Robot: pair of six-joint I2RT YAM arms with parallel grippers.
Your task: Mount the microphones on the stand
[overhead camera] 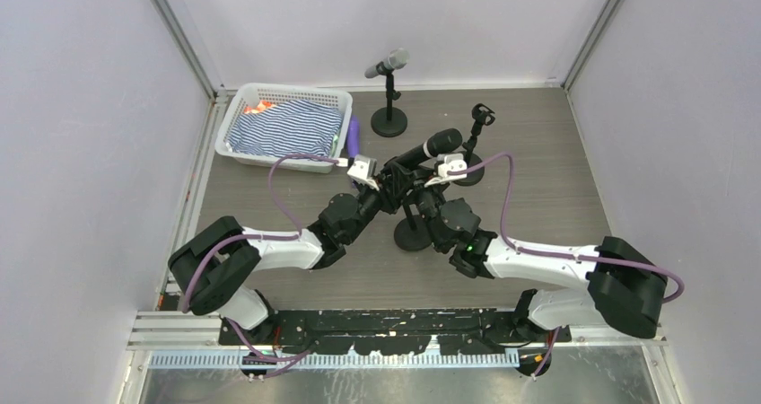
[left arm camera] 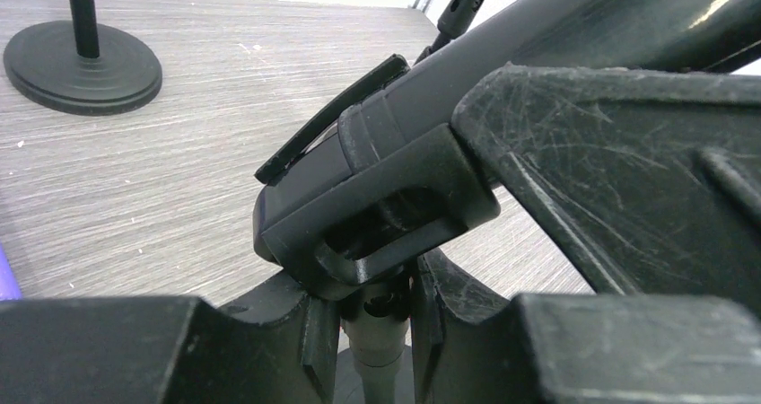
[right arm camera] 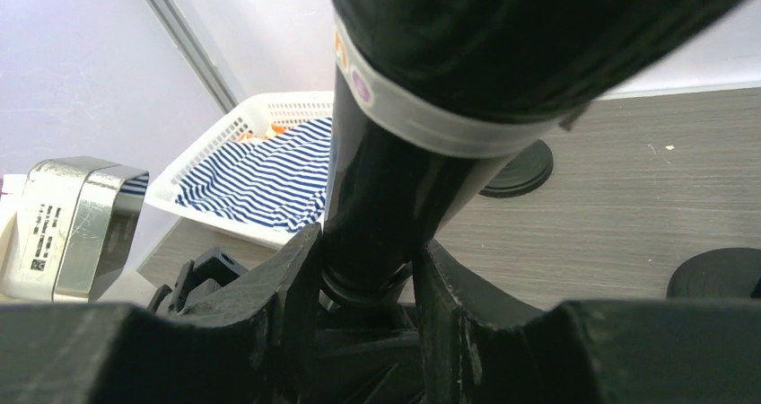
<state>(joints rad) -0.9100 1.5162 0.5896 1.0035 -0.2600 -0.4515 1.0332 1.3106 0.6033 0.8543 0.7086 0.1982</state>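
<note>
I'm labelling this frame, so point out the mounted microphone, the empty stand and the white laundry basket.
mounted microphone (overhead camera: 387, 64): top view, middle of its body.
empty stand (overhead camera: 483, 114): top view, its clip.
white basket (overhead camera: 296, 89): top view, far rim.

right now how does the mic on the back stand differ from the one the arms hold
The back microphone has a grey grille, the near microphone a black one. The back microphone sits untouched on the back stand; the near microphone is clamped by the right gripper, while the left gripper holds the middle stand under it. Both tilt upward.
</note>
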